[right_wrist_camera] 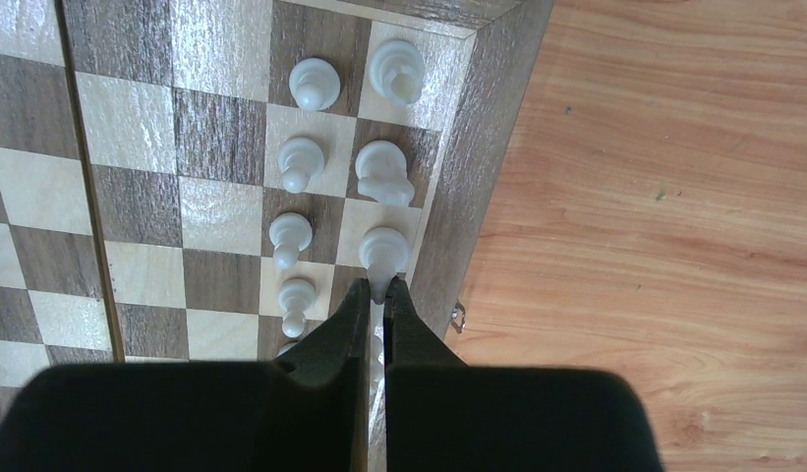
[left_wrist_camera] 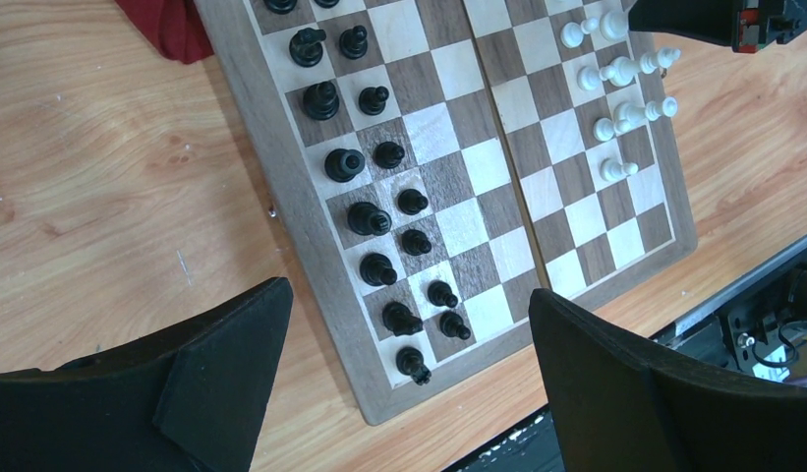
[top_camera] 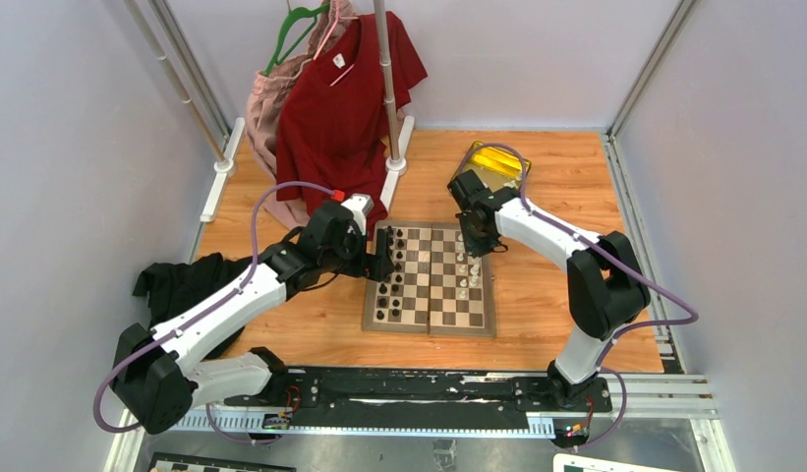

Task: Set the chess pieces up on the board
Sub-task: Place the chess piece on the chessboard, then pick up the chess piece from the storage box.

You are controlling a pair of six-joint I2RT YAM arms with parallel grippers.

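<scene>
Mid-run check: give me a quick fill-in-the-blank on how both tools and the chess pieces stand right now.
1. The left tool hangs at the black side of the board with its jaws ____.
2. The right tool is ____ among the white chess pieces at the board's edge.
3. The black pieces stand in ____ lines along one side.
4. The shirt hanging behind the board is ____.
Missing words: open; shut; two; red.

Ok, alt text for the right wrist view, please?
The black right end effector is closed on a small white chess piece at the edge of a brown-checkered wooden chessboard. More white pieces stand in two rows beyond it; light wooden table lies to the right.
</scene>
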